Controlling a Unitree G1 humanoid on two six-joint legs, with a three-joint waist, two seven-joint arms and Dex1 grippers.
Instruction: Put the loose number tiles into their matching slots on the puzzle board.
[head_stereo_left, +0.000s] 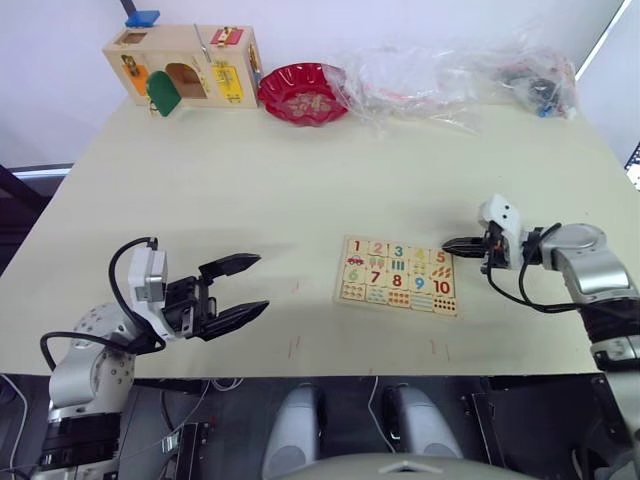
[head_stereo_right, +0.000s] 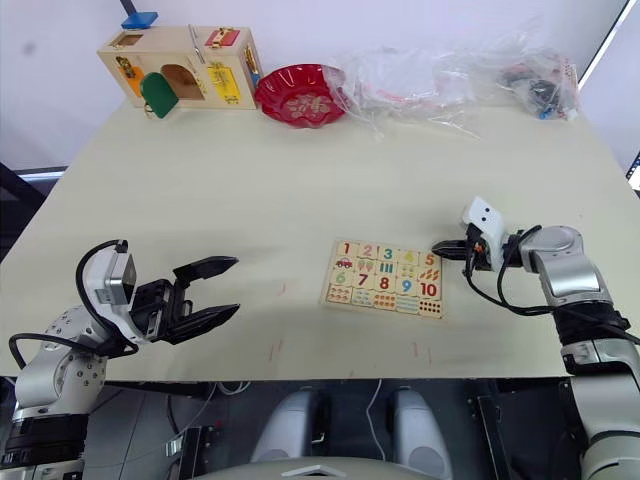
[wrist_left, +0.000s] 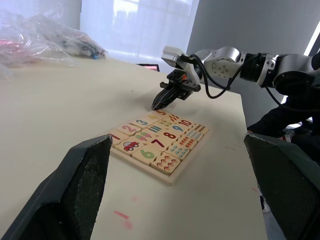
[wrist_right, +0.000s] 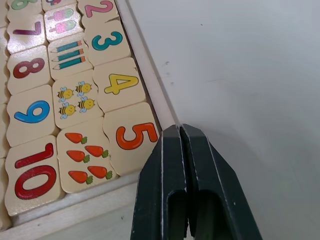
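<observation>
- Pale wood is what I see first from the head view: the puzzle board (head_stereo_left: 398, 275) lies flat on the table (head_stereo_left: 300, 190), a bit toward 4 o'clock from the middle. All the tiles 1 to 5 look set in its far row.
- My right gripper (head_stereo_left: 452, 244) sits just beside the board's corner at 2 o'clock, near the orange 5 tile (head_stereo_left: 441, 257). My left gripper (head_stereo_left: 247, 283) waits well apart at 8 o'clock, spread wide and holding nothing.
- From my left wrist view, the right gripper's tip points down at the 5 end of the board.
- From my right wrist view, its two fingers (wrist_right: 172, 170) are pressed together with nothing between them, right by the 5 tile and the board's rim.
- I think the 5 looks a bit crooked. To do this well, I would nudge it gently and flat, so the yellow 4 tile (wrist_right: 116, 82) stays put.
</observation>
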